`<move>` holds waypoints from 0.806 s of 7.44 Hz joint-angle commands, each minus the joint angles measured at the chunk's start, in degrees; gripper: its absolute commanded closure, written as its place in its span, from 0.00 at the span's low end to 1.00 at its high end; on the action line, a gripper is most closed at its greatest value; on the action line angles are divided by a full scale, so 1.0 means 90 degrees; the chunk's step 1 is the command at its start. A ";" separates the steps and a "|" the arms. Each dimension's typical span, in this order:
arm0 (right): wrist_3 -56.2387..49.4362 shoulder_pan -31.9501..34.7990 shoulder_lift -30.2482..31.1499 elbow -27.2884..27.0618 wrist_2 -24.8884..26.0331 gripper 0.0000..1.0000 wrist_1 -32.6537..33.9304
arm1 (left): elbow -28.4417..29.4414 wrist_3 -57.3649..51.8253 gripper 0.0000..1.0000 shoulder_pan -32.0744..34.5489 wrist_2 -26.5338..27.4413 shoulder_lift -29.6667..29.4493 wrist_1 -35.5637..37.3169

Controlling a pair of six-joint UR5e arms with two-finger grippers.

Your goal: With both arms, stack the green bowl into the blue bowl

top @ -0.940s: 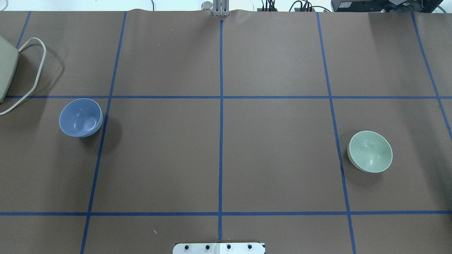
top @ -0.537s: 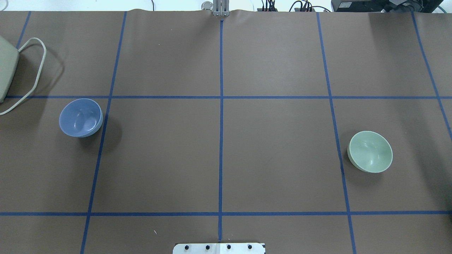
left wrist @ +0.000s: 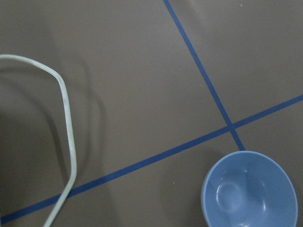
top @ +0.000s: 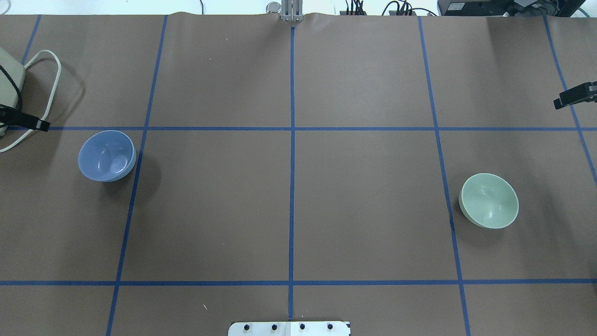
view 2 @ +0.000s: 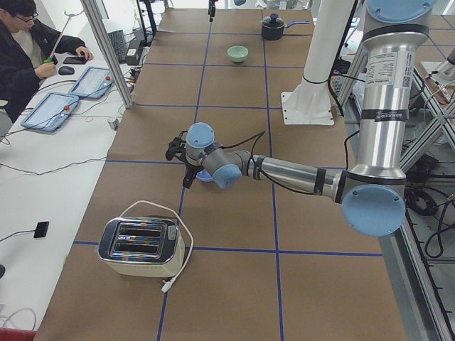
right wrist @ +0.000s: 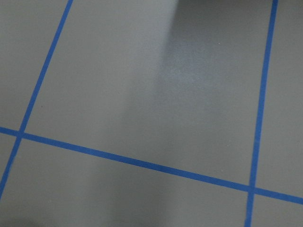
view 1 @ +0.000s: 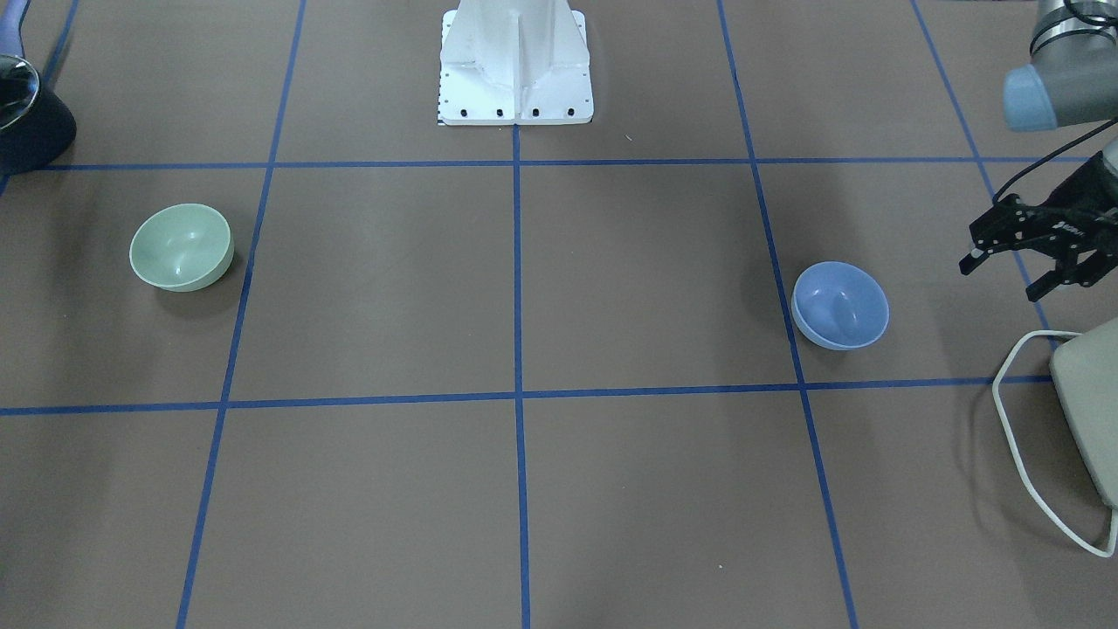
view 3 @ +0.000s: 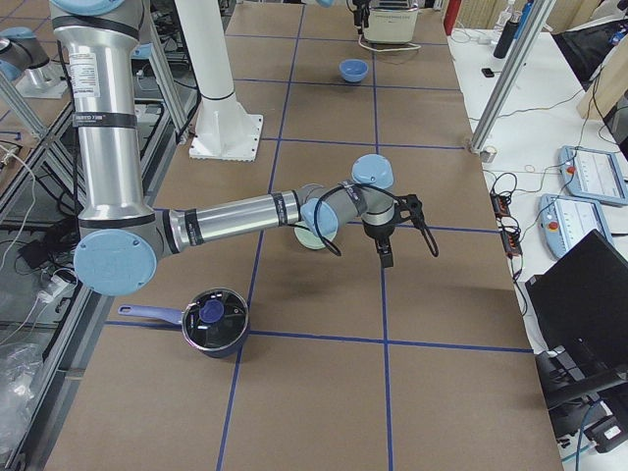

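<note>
Jaws of the left gripper (view 1: pixel 1004 278) stand apart and hold nothing. It hangs over the left end of the table (top: pixel 364 70), close to the blue bowl (view 1: pixel 840 306) but not touching it. Of the right gripper (top: pixel 577 94) only a black piece shows from above, at the right end, so I cannot tell how its jaws stand.

The green bowl (top: pixel 489 200) sits upright near the right end, about halfway between the robot's edge and the operators' edge. The blue bowl sits the same way near the left end, so the two are well apart and nothing is stacked yet.

From where I stand, I think several things could go wrong:

- **Slipping:** Both bowls look smooth and round. A finger that meets the wall and not the rim may push the bowl away or tip it, and a thin pinch on the rim may slip during the carry.
- **Cord:** The white cord (view 1: pixel 1013 419) of the toaster (view 2: pixel 140 245) lies just beside the left gripper, toward the operators' corner. A low sweep there may catch it.
- **Pot:** A dark pot (view 3: pixel 213 321) stands near the right arm, at the right end.
- **Meeting:** When the arms come together, they may knock each other. The green bowl may also land crooked if the blue one is not steady.
</note>
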State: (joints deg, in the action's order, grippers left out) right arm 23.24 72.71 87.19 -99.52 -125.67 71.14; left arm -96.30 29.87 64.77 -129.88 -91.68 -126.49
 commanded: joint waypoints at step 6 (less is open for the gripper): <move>0.0064 -0.0081 0.0020 -0.0006 0.0096 0.00 -0.0004 | 0.0573 0.0461 1.00 -0.1366 0.1433 -0.0380 -0.0067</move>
State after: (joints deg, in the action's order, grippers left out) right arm 23.82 71.98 87.36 -99.57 -124.81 71.07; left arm -92.14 34.30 52.57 -117.14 -94.39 -126.93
